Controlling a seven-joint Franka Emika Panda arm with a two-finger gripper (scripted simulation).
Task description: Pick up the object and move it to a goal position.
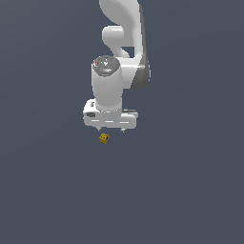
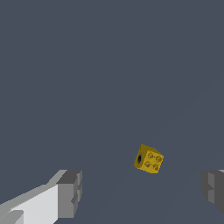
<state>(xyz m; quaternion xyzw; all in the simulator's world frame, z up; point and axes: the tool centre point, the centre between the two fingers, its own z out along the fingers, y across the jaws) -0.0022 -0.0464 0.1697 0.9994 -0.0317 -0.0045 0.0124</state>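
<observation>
The yellow-gold cube [image 1: 104, 138] [image 2: 148, 159], w/ small dark marks, is seen lying free on the plain grey surface [image 1: 190, 190], just below the white gripper [image 1: 110, 129] [image 2: 142, 190]. Fingers [image 2: 70, 192] are spread wide; nothing is held.

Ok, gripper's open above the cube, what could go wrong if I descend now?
The cube sits off-centre between the open gripper's fingers, so one finger may push it first. It also lies turned relative to the fingers, so closing could catch corners and twist it. In the exterior view it is tiny, leaving little margin.
</observation>
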